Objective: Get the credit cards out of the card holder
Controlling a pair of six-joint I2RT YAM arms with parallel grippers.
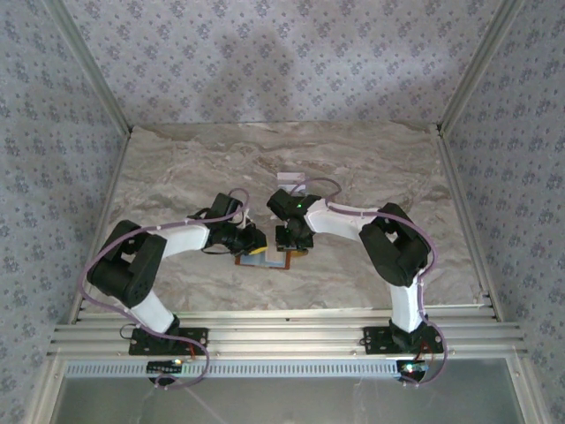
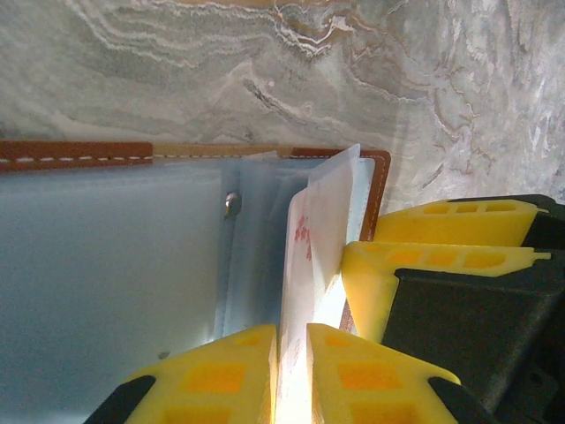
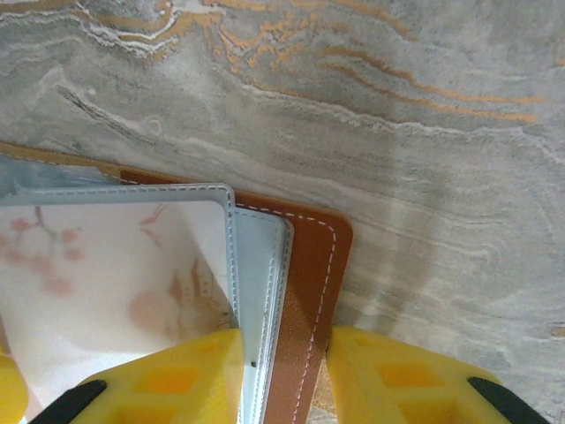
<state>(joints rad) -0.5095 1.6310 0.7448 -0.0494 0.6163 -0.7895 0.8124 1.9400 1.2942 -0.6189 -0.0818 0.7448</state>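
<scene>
The orange-brown card holder (image 1: 265,261) lies open on the table between both arms, its grey-blue inside (image 2: 106,265) facing up. A whitish credit card (image 2: 322,221) with red print stands on edge out of a pocket. It runs between the fingers of my left gripper (image 2: 293,329), which are a narrow gap apart. My right gripper (image 3: 284,334) is part open around the card holder's edge (image 3: 309,265), one finger on the blue leaves, the other outside the brown cover. A pale card (image 3: 106,274) with pink print sits in a pocket. Another whitish card (image 1: 291,182) lies flat behind the right wrist.
The marble table (image 1: 177,168) spreads out behind and to both sides of the arms. Patterned walls close it in at the back and sides. An aluminium rail (image 1: 282,336) runs along the near edge. The two grippers (image 1: 252,240) (image 1: 291,240) work very close together.
</scene>
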